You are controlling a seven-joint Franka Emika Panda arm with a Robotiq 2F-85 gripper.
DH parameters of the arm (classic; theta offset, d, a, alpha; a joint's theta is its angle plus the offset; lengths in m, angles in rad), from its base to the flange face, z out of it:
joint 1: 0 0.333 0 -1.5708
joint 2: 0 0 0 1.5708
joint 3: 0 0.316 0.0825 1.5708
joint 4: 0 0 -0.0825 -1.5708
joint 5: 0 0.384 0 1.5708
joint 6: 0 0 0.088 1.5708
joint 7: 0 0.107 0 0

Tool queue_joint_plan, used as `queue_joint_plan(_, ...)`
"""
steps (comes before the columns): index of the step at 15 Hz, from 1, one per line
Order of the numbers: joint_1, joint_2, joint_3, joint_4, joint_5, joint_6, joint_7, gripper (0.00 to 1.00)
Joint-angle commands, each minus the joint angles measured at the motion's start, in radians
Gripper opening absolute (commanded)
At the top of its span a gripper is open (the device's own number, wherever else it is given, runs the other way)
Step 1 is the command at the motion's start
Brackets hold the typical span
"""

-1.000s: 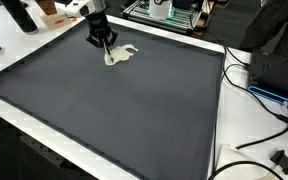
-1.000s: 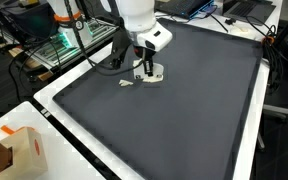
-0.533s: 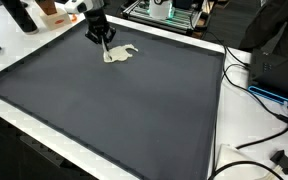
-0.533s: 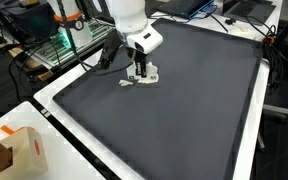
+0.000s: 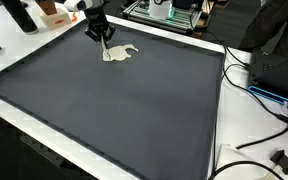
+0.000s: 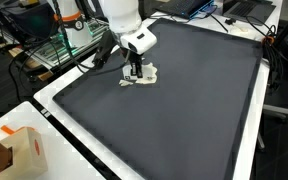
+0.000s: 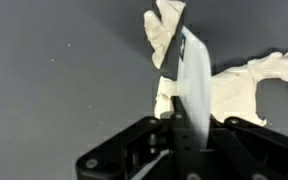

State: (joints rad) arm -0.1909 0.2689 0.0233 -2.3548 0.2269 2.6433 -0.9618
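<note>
Flattened pale dough, cut in pieces, lies on the dark mat (image 5: 114, 110) near its far corner. It also shows in the other exterior view (image 6: 145, 78) and in the wrist view (image 7: 246, 82). My gripper (image 5: 105, 43) points straight down onto the dough's edge, with the white arm above it (image 6: 134, 72). In the wrist view the gripper (image 7: 181, 40) has its jaws pressed together, pinching a thin white blade over the dough. The pinched part is hidden between the fingers.
The mat has a white border (image 5: 216, 120). A cardboard box (image 6: 19, 150) sits off one corner. Cables (image 5: 256, 90) and a black part (image 5: 281, 158) lie beside the mat. Racks of electronics (image 5: 164, 12) stand behind the far edge (image 6: 54, 45).
The gripper has slid a little toward the mat's corner, dragging the white blade along with it. The jaws stay shut.
</note>
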Motion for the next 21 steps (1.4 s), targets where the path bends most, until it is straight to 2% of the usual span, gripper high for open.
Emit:
queue_joint_plan(1, -0.024, 0.109, 0.047, 0.030, 0.039, 0.034, -0.085, 0.01)
queue_joint_plan(8, -0.059, 0.132, 0.117, 0.067, 0.165, 0.071, -0.272, 0.01)
queue_joint_plan(14, -0.062, 0.178, 0.148, 0.121, 0.212, 0.084, -0.342, 0.01)
queue_joint_plan(21, -0.098, 0.191, 0.213, 0.157, 0.302, 0.121, -0.414, 0.01)
